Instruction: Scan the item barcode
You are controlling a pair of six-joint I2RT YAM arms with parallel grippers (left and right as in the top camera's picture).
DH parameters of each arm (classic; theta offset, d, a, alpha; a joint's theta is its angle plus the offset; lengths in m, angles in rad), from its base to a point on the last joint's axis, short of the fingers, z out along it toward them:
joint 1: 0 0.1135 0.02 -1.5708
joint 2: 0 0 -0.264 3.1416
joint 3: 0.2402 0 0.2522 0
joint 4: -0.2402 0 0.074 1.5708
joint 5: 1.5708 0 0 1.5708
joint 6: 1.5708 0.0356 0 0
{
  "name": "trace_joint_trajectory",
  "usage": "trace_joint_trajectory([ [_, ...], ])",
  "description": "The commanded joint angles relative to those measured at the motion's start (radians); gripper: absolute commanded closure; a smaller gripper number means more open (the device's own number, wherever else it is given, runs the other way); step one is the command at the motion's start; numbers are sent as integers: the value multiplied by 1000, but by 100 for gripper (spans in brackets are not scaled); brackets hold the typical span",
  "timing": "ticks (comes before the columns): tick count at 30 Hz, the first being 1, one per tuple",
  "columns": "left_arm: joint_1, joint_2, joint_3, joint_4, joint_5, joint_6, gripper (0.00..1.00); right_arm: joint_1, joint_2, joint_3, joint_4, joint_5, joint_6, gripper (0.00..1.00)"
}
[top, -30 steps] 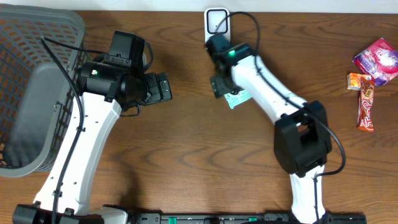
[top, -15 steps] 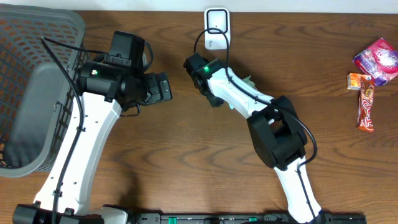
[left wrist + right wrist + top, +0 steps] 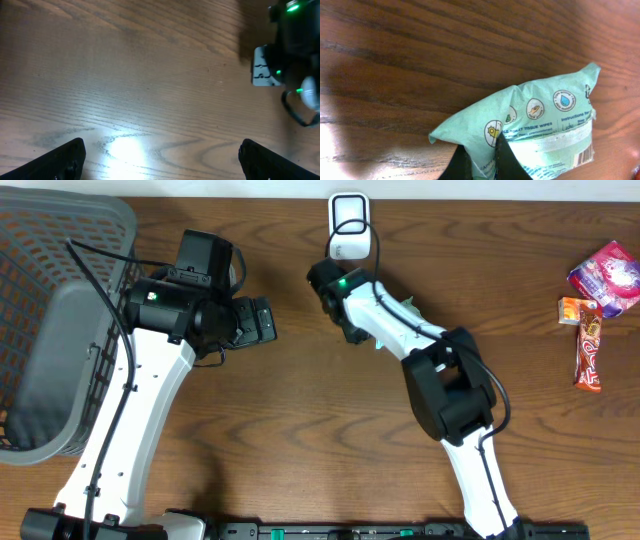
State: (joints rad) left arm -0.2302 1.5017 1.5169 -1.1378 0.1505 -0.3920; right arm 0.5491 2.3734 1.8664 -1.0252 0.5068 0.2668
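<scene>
Since our right tool [image 3: 485, 159] is clamped on an edge of the green wipes packet [image 3: 540, 125], just in front of the scanner [image 3: 349, 225], we judge that arm nearer; our left tool [image 3: 160, 161] gapes empty, well left of the scanner.

A grey basket [image 3: 60, 330] fills the upper left, and a white scanner [image 3: 349, 220] sits top centre. Just below it the right gripper [image 3: 352, 332] hides most of a green packet [image 3: 379, 344]; snacks [image 3: 603, 280] lie far right.
</scene>
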Motion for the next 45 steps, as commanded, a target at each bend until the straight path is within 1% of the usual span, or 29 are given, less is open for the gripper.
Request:
trace_joint_trajectory([
  [1, 2, 1, 5, -2, -10, 3, 2, -64, 40, 10, -12, -299, 16, 99],
  [2, 2, 1, 5, -2, -10, 3, 2, -74, 37, 22, -21, -337, 8, 99],
  [4, 2, 1, 5, -2, -10, 3, 2, -113, 12, 63, -52, -473, -13, 99],
  [8, 2, 1, 5, -3, -10, 3, 2, -188, -45, 119, -79, -806, -63, 99],
  [13, 2, 1, 5, -2, -10, 3, 2, -286, -111, 130, -76, -1201, -138, 99],
  [16, 2, 1, 5, -3, -10, 3, 2, -330, -119, 130, -79, -1352, -172, 99],
  [19, 2, 1, 5, -2, -10, 3, 2, -376, -118, 130, -78, -1578, -222, 99],
  [23, 2, 1, 5, -2, -10, 3, 2, -417, -118, 130, -74, -1758, -247, 99],
  [27, 2, 1, 5, -2, -10, 3, 2, -442, -113, 100, -87, -1747, -246, 99],
  [32, 2, 1, 5, -2, -10, 3, 2, -446, -113, -49, -22, -1714, -233, 99],
  [35, 2, 1, 5, -2, -10, 3, 2, -456, -113, -124, 14, -1532, -166, 99],
  [36, 2, 1, 5, -2, -10, 3, 2, -459, -113, -136, 10, -1432, -148, 99],
  [37, 2, 1, 5, -2, -10, 3, 2, -467, -114, -138, -5, -1281, -109, 98],
  [38, 2, 1, 5, -3, -10, 3, 2, -474, -119, -128, -30, -1160, -81, 90],
  [39, 2, 1, 5, -2, -10, 3, 2, -476, -122, -121, -43, -1116, -80, 84],
  [40, 2, 1, 5, -3, -10, 3, 2, -481, -129, -100, -77, -1040, -80, 75],
  [41, 2, 1, 5, -2, -10, 3, 2, -485, -137, -80, -106, -982, -80, 69],
  [42, 2, 1, 5, -2, -10, 3, 2, -488, -141, -64, -127, -938, -80, 67],
  [45, 2, 1, 5, -2, -10, 3, 2, -490, -158, 6, -211, -773, -80, 67],
])
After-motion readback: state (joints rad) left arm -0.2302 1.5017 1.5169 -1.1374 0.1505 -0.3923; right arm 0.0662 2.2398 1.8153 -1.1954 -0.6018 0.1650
